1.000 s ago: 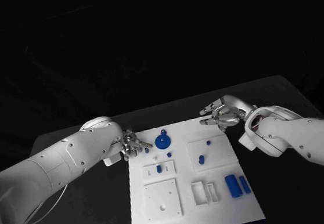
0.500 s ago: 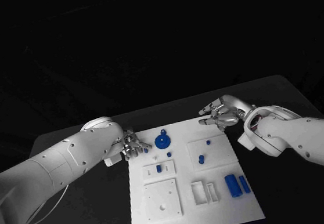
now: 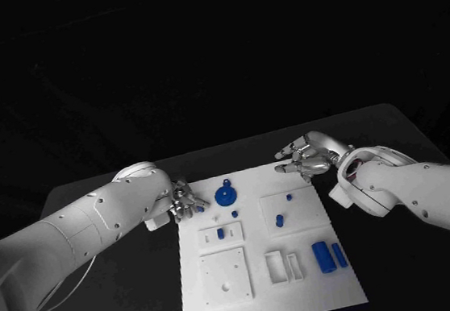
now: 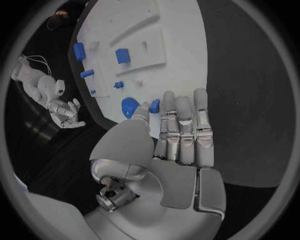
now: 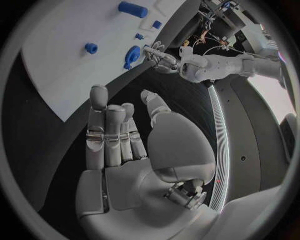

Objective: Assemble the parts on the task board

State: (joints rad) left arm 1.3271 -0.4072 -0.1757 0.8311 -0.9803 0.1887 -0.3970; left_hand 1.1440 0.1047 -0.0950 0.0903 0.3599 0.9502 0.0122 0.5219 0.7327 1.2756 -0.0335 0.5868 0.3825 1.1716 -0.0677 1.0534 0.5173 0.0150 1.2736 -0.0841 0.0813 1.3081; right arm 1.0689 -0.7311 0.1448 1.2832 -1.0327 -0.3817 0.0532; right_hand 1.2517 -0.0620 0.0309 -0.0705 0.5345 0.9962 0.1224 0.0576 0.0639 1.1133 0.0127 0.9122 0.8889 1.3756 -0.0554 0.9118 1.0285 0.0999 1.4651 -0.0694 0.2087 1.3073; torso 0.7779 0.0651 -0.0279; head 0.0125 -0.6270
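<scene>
Board (image 3: 268, 295): white plate in the middle of the black table (image 3: 122, 304), long side running away from the robot.
Disc (image 3: 226, 197): round blue part with a small knob – lies at the board's far end, near its left edge.
Peg (image 3: 288, 194): small blue part right of the disc, on the board's raised right-hand block.
Cylinders (image 3: 329, 256): two blue parts side by side near the board's right edge, on its near half, beside a white open frame (image 3: 282, 267).
Left hand (image 3: 183, 203): at the board's far left corner, just left of the disc; fingers straight and held side by side, a small blue part (image 4: 154, 105) at the thumb tip – whether it is pinched I cannot tell.
Right hand (image 3: 309, 156): over the board's far right corner, fingers loosely curled and apart, holding nothing.
</scene>
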